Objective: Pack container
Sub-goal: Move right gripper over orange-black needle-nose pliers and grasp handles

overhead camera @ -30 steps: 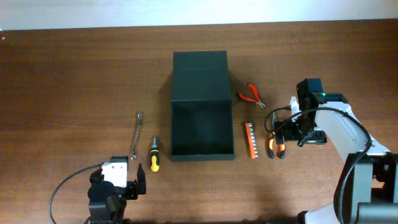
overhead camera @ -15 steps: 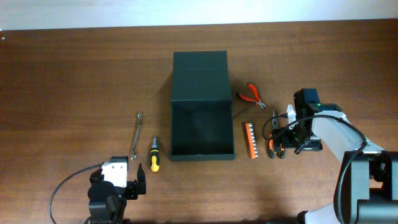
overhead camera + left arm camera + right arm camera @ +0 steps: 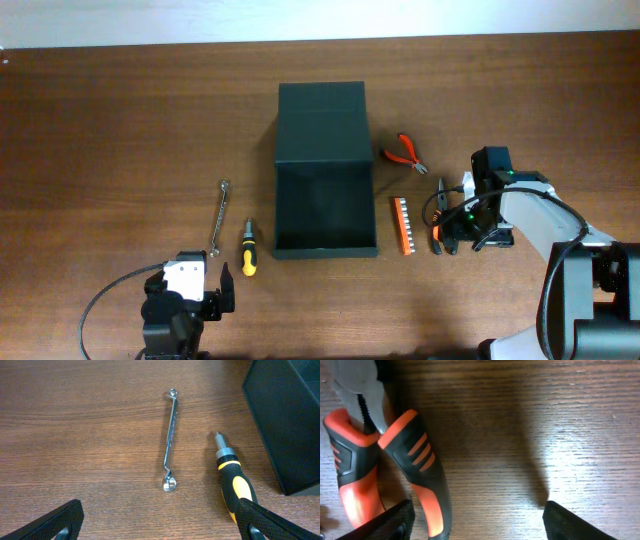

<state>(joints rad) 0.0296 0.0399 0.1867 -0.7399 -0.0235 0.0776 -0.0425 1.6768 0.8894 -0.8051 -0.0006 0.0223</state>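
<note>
The container point(image 3: 324, 170), a dark green-black box, stands open at the table's middle with its flap lid folded back. Its corner shows in the left wrist view point(image 3: 292, 420). My right gripper point(image 3: 466, 228) is open and low over the orange-and-black pliers point(image 3: 439, 232). In the right wrist view one pliers handle point(image 3: 417, 467) lies just inside the left finger of the gripper point(image 3: 480, 522). My left gripper point(image 3: 187, 296) is open and empty near the front edge, and its jaws point(image 3: 160, 525) are just in front of the wrench and screwdriver.
A silver wrench point(image 3: 218, 217) point(image 3: 170, 442) and a yellow-and-black screwdriver point(image 3: 247, 250) point(image 3: 234, 485) lie left of the box. An orange bit strip point(image 3: 403, 224) and small red pliers point(image 3: 405, 152) lie to its right.
My right gripper has moved toward the front of the table and settled over the handles of the orange-and-black pliers. The left arm has not moved.
</note>
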